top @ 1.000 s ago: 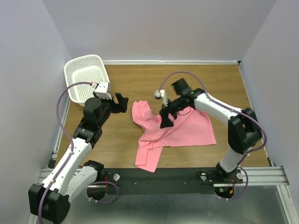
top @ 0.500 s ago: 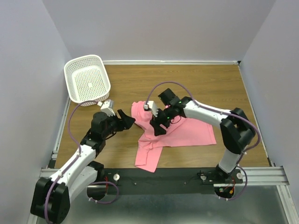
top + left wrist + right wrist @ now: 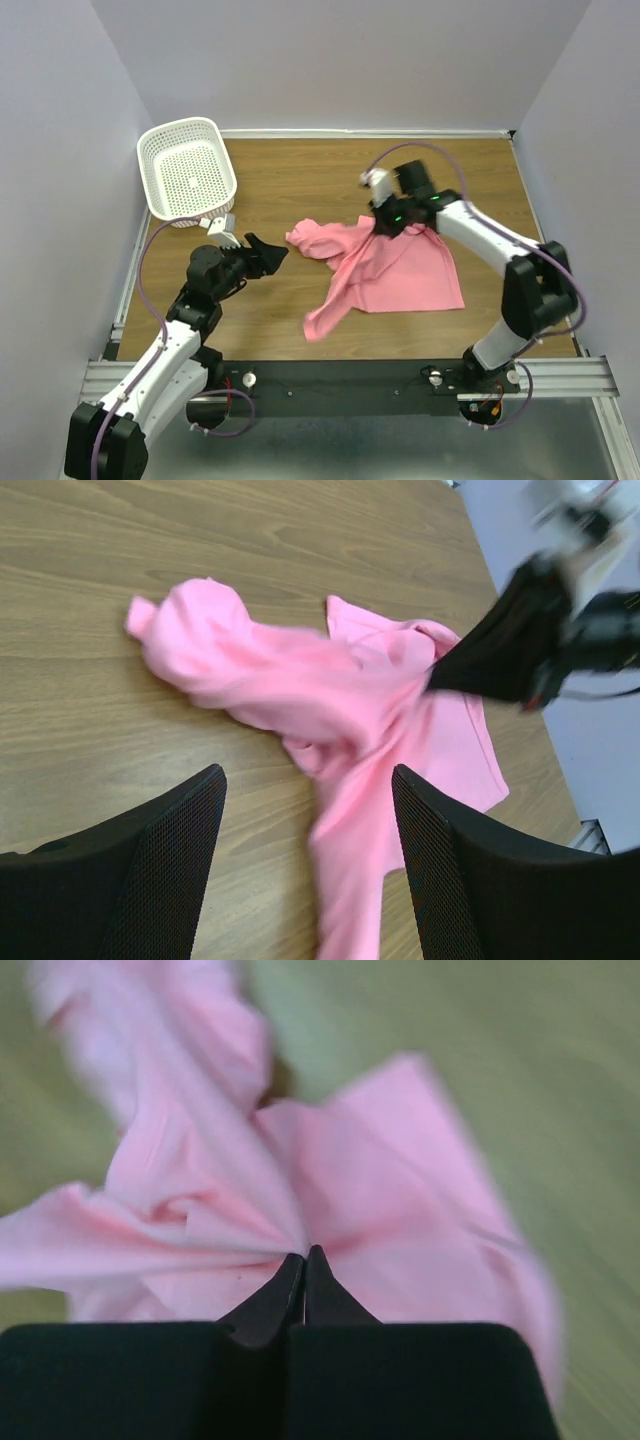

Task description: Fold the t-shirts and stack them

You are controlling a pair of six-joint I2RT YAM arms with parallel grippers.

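Since half a second ago, the right gripper (image 3: 385, 222) has snapped shut on the t-shirt (image 3: 400, 275) and pulled back toward the upper right of the top view. It drags the cloth with it, so the lower tail that lay near the front rail now sits higher and tighter at lower centre.

Nearest the bases, the left gripper (image 3: 268, 252) hangs well above the bare wooden table (image 3: 300, 180) at centre left, its jaws spread wide and pointing at the shirt. It is just beside the garment's left lobe but clear of it. From the left wrist view, both mesh-faced fingers (image 3: 170, 850) frame the shirt (image 3: 300, 680), which lies rumpled across the middle of the frame, plain pink.

Further in, the shirt spreads from centre to right of centre, with its right part flat on the wood and its upper edge bunched and raised. The right wrist view, though blurred, shows the right gripper (image 3: 303, 1260) with its tips pressed together on a pinched ridge of pink fabric (image 3: 380, 1190), with folds fanning out from the pinch.

Farthest back, at upper left, a white perforated basket (image 3: 150, 185) sits tilted against the wall, well apart from the shirt.
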